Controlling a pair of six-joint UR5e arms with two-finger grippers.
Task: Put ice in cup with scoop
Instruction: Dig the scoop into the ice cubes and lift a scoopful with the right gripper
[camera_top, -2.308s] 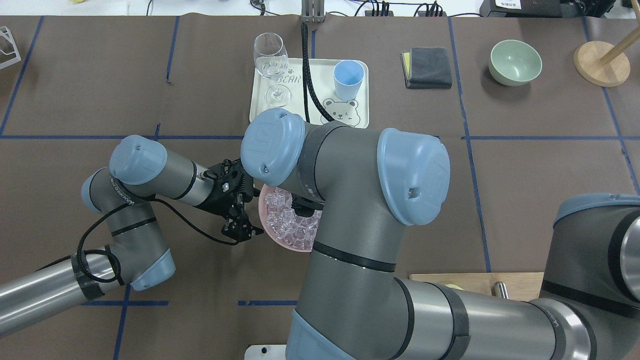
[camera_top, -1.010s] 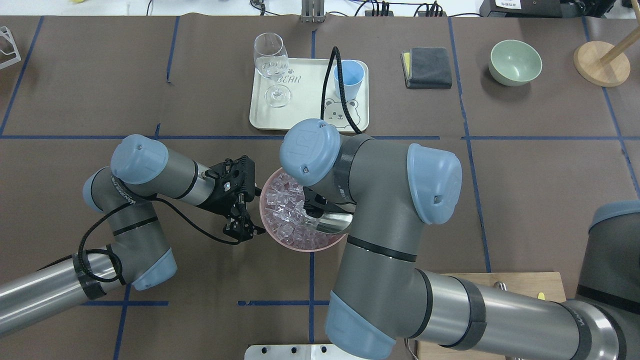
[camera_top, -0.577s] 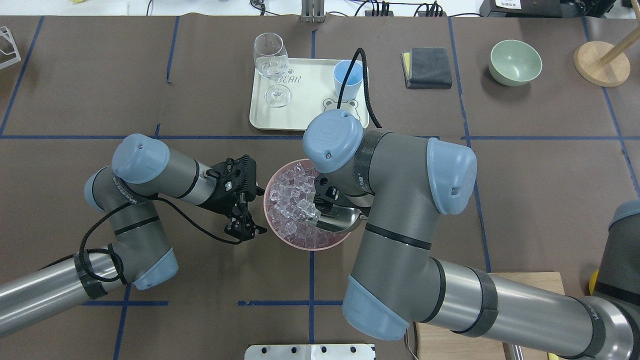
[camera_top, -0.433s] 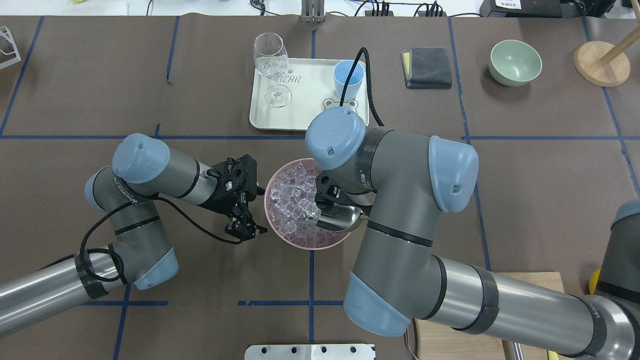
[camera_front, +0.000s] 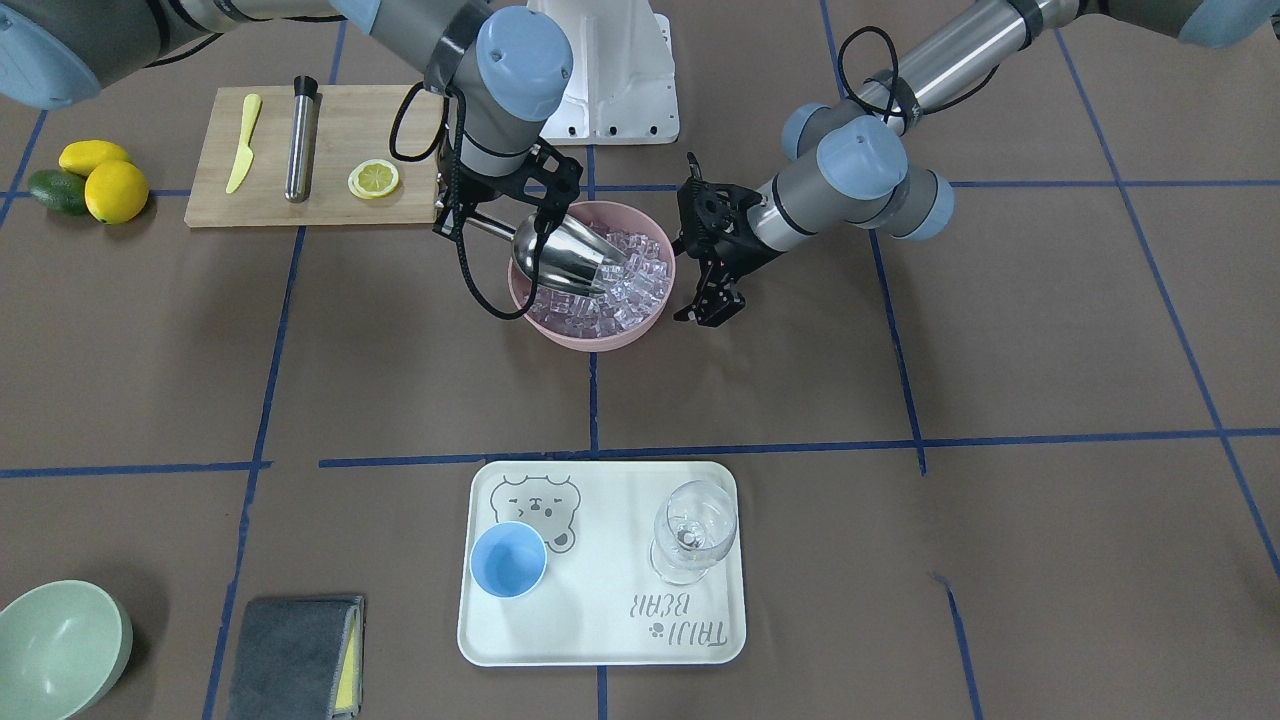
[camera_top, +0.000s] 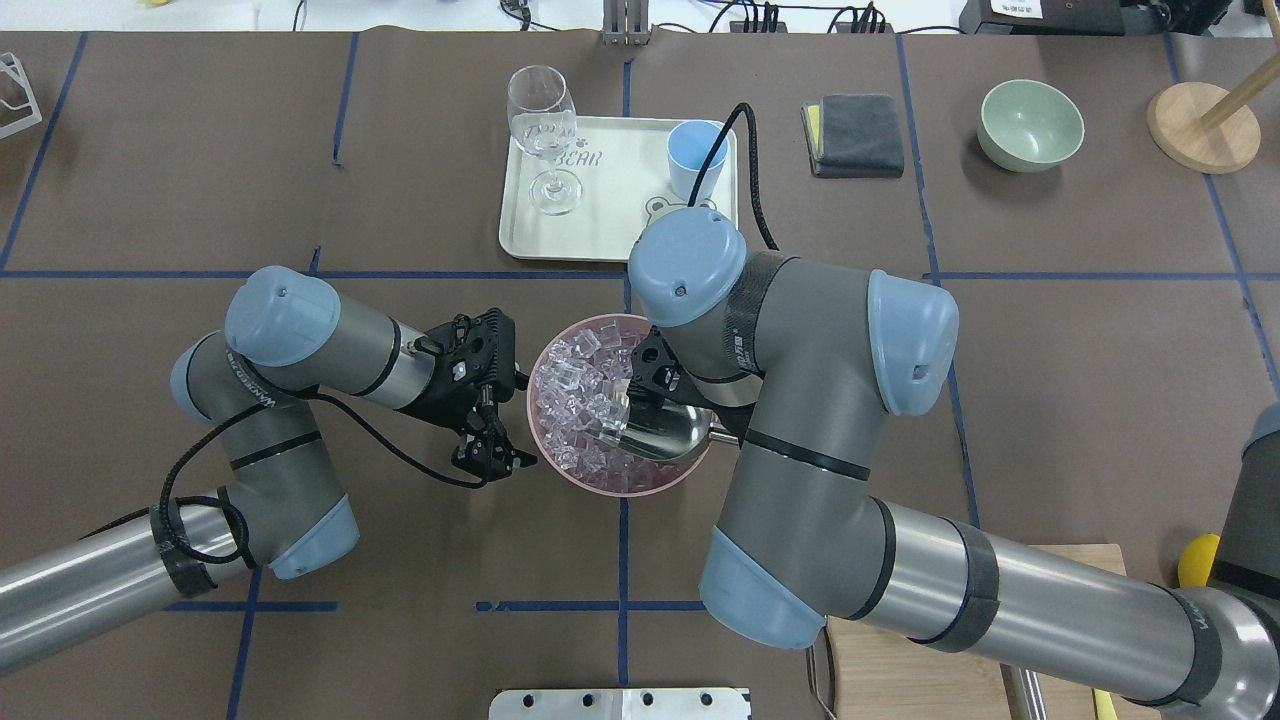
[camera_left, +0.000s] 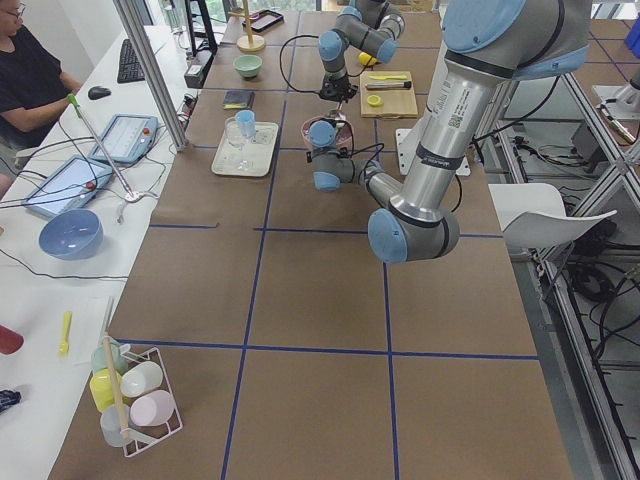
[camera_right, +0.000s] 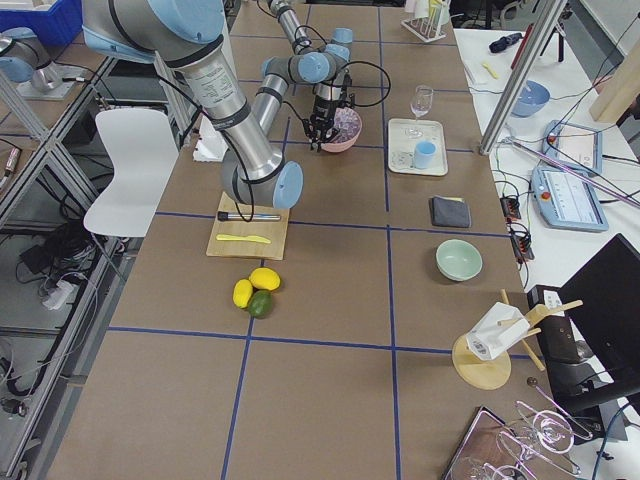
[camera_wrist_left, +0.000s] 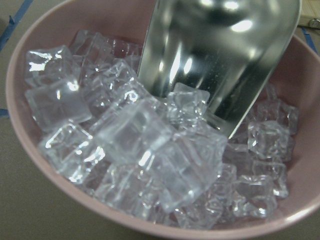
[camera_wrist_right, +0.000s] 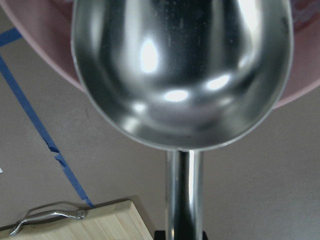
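In pink bowl (camera_front: 590, 340): ice (camera_front: 640, 278) w/ scoop (camera_front: 560, 255); cup (camera_front: 508, 559) on tray (camera_front: 610, 620).

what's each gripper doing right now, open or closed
Left gripper: looks open, empty, beside the round pink bowl.
Right gripper: shut on the thin rod handle of the shiny stainless-steel scoop.

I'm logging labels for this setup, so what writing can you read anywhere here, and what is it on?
"BEAR": on the tray, beside the glass.
A second word by it: not clearly legible.
Lettering on the left arm and right arm: too small to read.
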